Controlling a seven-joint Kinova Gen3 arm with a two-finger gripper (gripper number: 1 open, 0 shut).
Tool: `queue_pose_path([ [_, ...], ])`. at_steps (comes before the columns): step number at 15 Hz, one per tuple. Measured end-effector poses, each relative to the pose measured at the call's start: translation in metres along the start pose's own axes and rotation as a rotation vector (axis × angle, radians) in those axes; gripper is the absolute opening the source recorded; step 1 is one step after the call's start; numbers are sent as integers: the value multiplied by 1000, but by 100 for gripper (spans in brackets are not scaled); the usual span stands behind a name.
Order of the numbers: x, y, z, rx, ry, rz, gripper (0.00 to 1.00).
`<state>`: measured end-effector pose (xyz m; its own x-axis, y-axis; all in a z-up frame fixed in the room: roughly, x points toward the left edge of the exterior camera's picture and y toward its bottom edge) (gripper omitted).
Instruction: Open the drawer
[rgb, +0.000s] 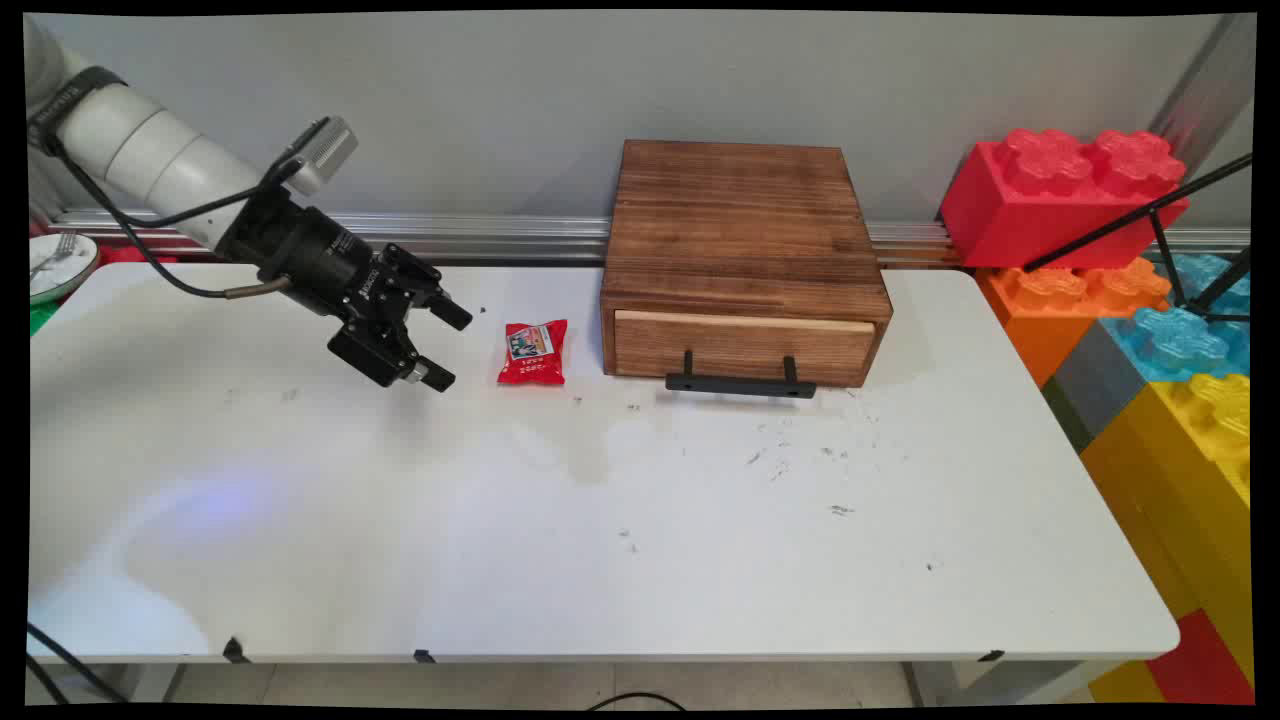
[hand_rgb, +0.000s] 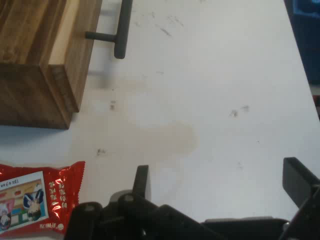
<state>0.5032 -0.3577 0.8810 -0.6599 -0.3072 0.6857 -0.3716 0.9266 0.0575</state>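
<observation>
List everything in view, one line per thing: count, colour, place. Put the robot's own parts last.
snack packet: one, red with a printed label, flat on the table between the gripper and the wooden box, touching neither.
wooden box: one, brown, at the table's back edge near the middle, its single drawer slightly open.
drawer handle: one, black bar, on the drawer front.
table: one, white, scuffed with dark marks.
toy bricks: a stack, red, orange, blue, yellow and grey, off the table's right end.
plate: one, white, with a fork, at the far left edge.
gripper: one, black, open, empty, left of the packet.
</observation>
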Motion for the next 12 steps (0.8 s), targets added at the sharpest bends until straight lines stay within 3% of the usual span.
queue_pose_path([
  [5, 16, 4, 3, -7, 4, 10, 100],
  [12, 90, 15, 26, 15, 2, 55, 100],
])
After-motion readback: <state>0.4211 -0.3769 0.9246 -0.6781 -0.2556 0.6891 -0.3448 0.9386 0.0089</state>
